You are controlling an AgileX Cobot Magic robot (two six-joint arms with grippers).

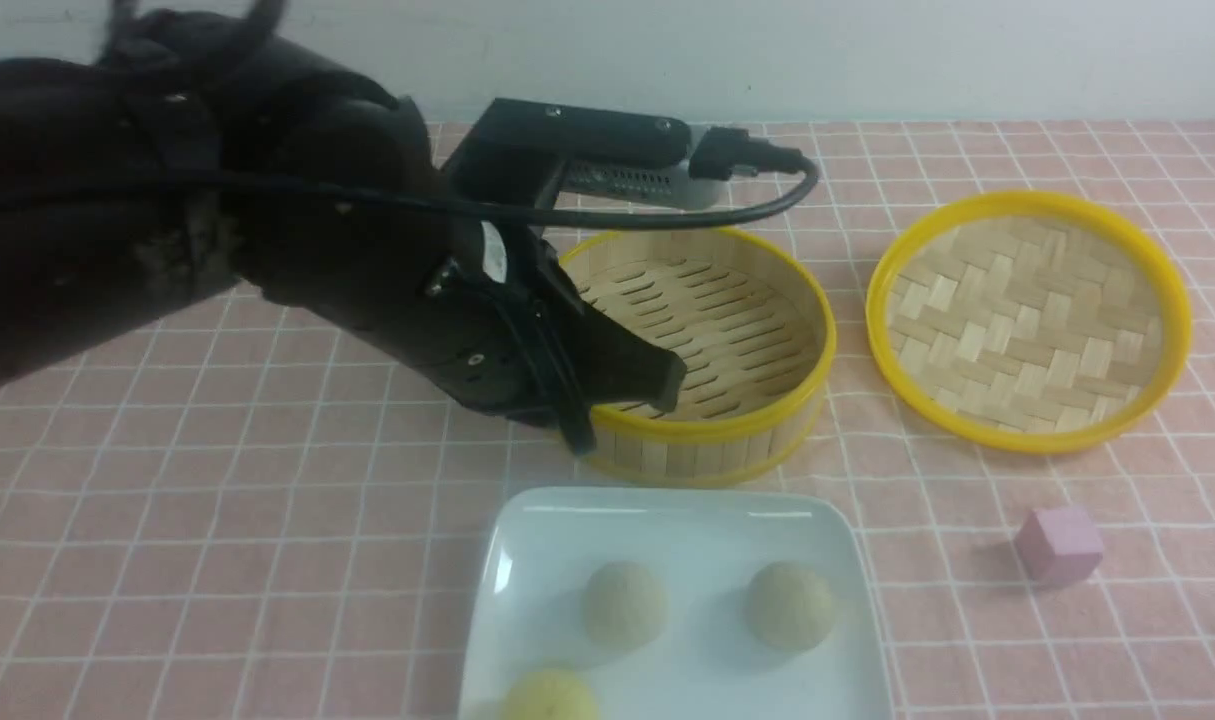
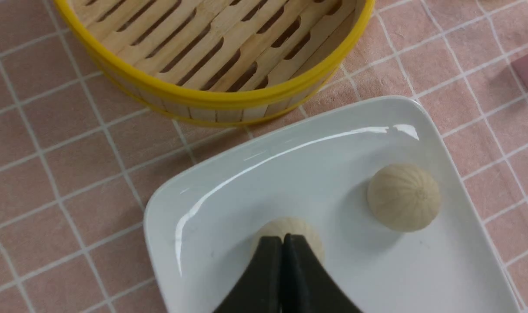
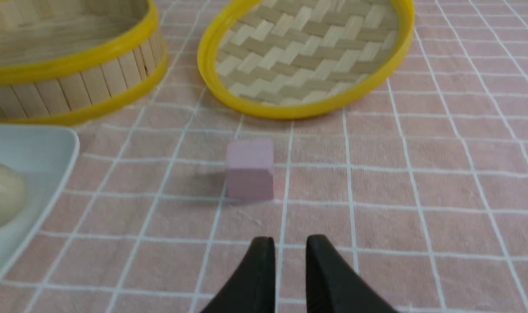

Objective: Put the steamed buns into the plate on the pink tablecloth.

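Two pale beige steamed buns (image 1: 624, 603) (image 1: 790, 604) lie on the white square plate (image 1: 687, 525) at the front of the pink tablecloth (image 1: 267, 520). My left gripper (image 1: 667, 385) is shut and empty, held over the near rim of the bamboo steamer, behind the plate. In the left wrist view its closed tips (image 2: 282, 238) partly cover one bun (image 2: 290, 226); the other bun (image 2: 404, 196) lies apart on the plate (image 2: 229, 182). My right gripper (image 3: 290, 240) is empty, its jaws nearly together, low over the cloth near the pink cube. It is out of the front view.
The empty slatted bamboo steamer (image 1: 702, 330) stands behind the plate, with the woven lid (image 1: 1027, 320) to its right. A small pink-purple cube (image 1: 1059, 543) sits right of the plate. A yellower ball (image 1: 552, 697) lies at the plate's front edge, partly cut off.
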